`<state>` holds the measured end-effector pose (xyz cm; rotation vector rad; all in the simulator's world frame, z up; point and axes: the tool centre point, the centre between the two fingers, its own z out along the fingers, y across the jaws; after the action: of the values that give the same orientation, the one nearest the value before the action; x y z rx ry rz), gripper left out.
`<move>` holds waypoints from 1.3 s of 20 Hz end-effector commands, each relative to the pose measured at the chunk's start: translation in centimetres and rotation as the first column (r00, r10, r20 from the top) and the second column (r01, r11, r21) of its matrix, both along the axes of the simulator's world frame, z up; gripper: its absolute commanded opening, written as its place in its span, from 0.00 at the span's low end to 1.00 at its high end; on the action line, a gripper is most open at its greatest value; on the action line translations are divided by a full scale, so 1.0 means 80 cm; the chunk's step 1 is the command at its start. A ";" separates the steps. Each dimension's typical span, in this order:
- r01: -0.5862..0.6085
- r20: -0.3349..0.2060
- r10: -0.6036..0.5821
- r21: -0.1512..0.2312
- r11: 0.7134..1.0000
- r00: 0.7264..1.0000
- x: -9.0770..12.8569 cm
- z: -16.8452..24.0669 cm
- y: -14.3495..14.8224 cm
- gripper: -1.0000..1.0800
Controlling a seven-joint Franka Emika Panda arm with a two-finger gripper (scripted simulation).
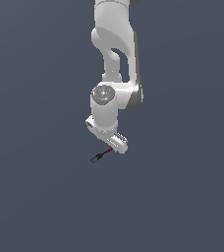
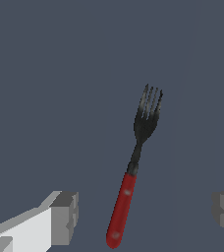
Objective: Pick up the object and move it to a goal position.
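Fork: red handle, dark prongs.

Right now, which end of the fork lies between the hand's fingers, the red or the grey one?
The red handle end; the dark pronged head points away from the open hand.

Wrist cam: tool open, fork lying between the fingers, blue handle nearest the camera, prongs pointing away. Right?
Not quite: the fork's handle is red, not blue, as the wrist view shows. The rest holds: the tool is open, the fork lies in the gap between the fingers untouched, handle end nearest the camera and dark prongs pointing away.
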<state>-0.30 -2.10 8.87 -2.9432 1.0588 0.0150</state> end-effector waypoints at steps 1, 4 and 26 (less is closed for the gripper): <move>0.068 0.000 -0.068 -0.003 0.998 0.998 -0.001 -0.010 -0.001 0.96; 0.134 0.001 -0.134 -0.007 0.991 0.991 -0.002 -0.020 -0.002 0.96; 0.268 0.004 -0.268 -0.016 0.963 0.963 -0.006 -0.060 -0.004 0.96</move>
<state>-0.71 -2.39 4.63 -2.7845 1.4533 -0.0008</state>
